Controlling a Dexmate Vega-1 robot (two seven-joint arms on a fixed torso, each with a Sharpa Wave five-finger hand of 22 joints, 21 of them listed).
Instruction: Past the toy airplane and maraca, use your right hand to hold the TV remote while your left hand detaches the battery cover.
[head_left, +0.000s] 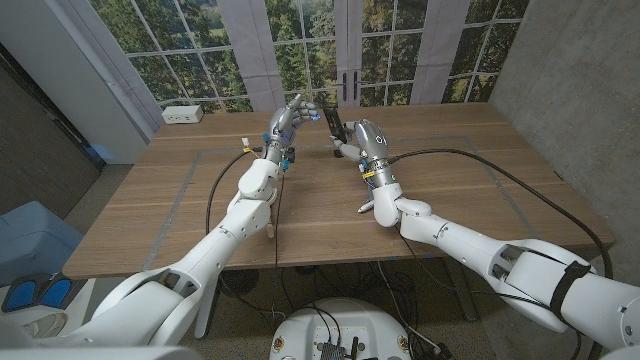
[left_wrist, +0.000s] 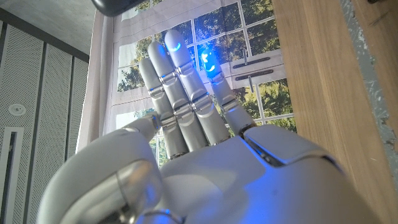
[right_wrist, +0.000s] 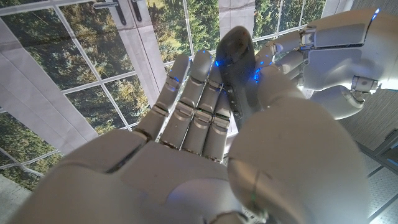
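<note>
Above the far middle of the brown wooden tabletop (head_left: 330, 215), before tall windows (head_left: 300, 50) onto trees, the right hand (head_left: 362, 140) grips the slim black TV remote (head_left: 333, 122) upright. Just beside it, the left hand (head_left: 290, 120) holds nothing, fingers straight; the remote's battery cover is too small to make out.

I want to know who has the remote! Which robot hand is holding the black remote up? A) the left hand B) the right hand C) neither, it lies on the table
B: the right hand grips the remote upright above the table, while the left hand is beside it with fingers straight.
</note>
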